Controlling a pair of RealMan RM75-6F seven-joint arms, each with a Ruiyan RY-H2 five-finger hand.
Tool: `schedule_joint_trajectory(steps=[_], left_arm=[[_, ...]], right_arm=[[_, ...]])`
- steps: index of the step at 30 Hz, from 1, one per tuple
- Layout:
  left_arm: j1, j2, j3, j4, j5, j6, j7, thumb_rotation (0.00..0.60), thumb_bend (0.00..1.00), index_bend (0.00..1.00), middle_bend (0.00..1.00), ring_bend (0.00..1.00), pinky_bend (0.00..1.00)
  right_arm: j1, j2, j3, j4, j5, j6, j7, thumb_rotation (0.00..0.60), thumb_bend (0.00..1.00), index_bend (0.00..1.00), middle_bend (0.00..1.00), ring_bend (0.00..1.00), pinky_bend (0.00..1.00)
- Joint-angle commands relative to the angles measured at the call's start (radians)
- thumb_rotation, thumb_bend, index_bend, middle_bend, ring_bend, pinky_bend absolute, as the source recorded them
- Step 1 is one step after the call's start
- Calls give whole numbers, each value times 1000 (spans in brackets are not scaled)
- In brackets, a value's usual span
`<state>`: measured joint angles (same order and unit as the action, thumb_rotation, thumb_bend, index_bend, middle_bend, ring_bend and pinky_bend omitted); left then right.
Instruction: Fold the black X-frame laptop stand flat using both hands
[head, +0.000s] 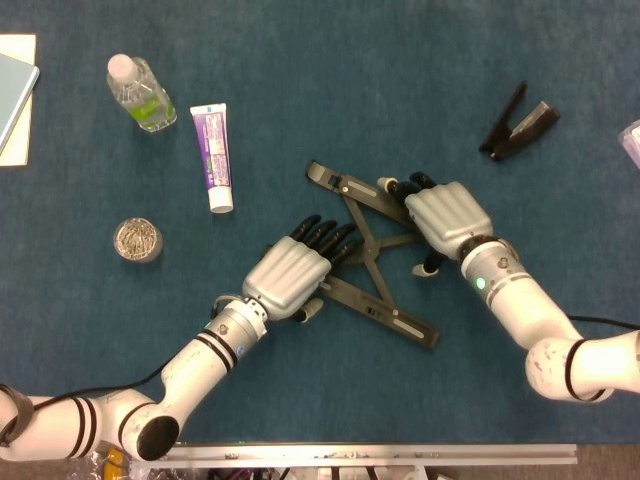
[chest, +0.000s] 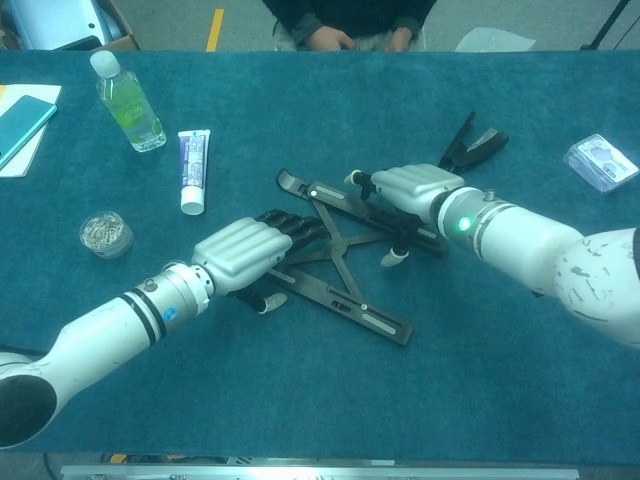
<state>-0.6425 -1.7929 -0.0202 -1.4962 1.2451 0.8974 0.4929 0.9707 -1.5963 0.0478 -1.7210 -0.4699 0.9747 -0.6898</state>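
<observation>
While open blue table (head: 420, 90) surrounds it mid-table, the black X-frame laptop stand (head: 370, 262) lies spread, bars running far-left to near-right; left hand (head: 288, 276) and right hand (head: 447, 215) rest on it, grip unclear.

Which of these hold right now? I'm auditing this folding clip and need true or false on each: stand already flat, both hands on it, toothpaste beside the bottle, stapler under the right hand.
1. The laptop stand is already folded flat. False: its bars still cross in an open X.
2. Both the left hand and right hand rest on the stand. True.
3. The toothpaste tube lies beside the water bottle. True.
4. The black stapler sits under the right hand. False: it lies apart, farther up the table.
</observation>
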Motion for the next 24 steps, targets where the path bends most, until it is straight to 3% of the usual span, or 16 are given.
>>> schedule_joint_trajectory(steps=[1,24], left_arm=[[-2,-3,1,3,-4,-1,2,600,338,0,0,0,0],[-17,-26,-6,24,-12,10,-22,600,338,0,0,0,0]], right_arm=[[1,-4,-1,4,1,-1,0,600,0,0,188,79,338],[5,-8,-11,-19,-15,-10,12,600,0,0,188,79,338]])
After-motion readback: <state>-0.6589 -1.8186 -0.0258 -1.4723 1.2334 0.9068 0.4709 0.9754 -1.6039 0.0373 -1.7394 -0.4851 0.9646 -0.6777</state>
